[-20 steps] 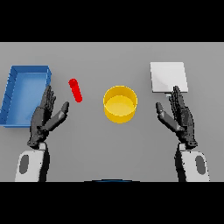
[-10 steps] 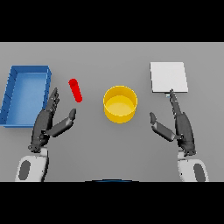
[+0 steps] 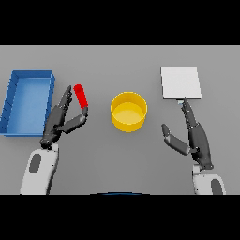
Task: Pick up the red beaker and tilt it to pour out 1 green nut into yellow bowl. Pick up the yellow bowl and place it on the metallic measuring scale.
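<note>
From the head view we saw the red beaker [image 3: 81, 95] on the grey counter [image 3: 117, 159], left of centre, between the blue tray [image 3: 14, 123] and the yellow bowl [image 3: 128, 111]. We could not tell whether it stood upright. It looked small, slim and rigid, probably light and smooth enough to slip, so we judged the safest hold to be a pinch across its middle, thumb opposite fingers. The left hand [image 3: 60, 119] lay just near it, fingers spread and straight, thumb reaching under its near end, holding nothing. The right hand [image 3: 194, 135] hovered open near the metallic scale [image 3: 181, 82], at the far right.

The bowl's inside showed only yellow — no nut that we could make out. The tray showed only its blue floor. The beaker's contents were hidden from us.
</note>
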